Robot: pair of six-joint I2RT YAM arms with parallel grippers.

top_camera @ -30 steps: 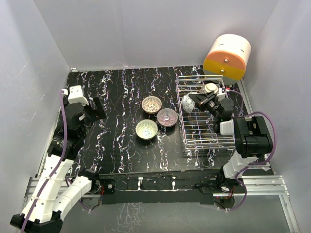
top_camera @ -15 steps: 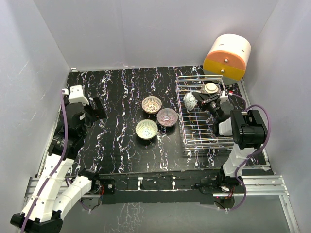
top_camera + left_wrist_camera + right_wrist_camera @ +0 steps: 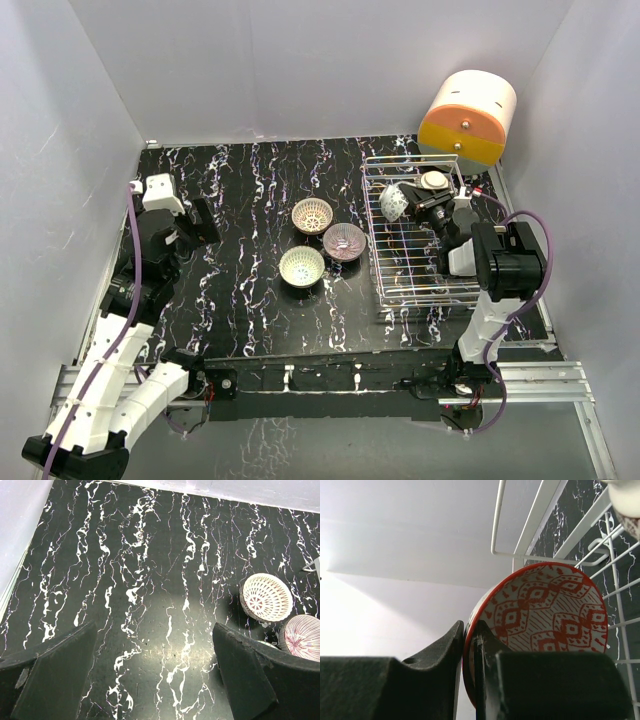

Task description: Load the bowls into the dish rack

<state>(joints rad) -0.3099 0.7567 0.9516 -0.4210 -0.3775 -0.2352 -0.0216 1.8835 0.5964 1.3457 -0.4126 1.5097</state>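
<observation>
Over at the 12 o'clock end of the dish rack (image 3: 425, 296), the right arm's fingers (image 3: 418, 206) are pinching the red bowl (image 3: 393, 203) by its rim. The wrist view shows it plainly: fingers (image 3: 440, 650) pressed tight, one on either side of the red bowl (image 3: 540, 605) wall, with the rack's white wires (image 3: 540, 510) right behind it. The bowl is tipped up on edge, not flat, and it hangs at 9 o'clock from the fingers, over the rack's far-left corner. An upturned bowl (image 3: 434, 181) already sits at about 2 o'clock from it, just beside, so I'd say the free slot lies toward 6 o'clock, down the rack's long axis. Whether the red bowl touches the wires yet, I can't tell. Out on the bench (image 3: 240, 200), three bowls (image 3: 312, 214) wait at 9 o'clock from the rack, between the two arms. The left arm's fingers (image 3: 55, 675) are spread wide over bare bench, holding nothing.
</observation>
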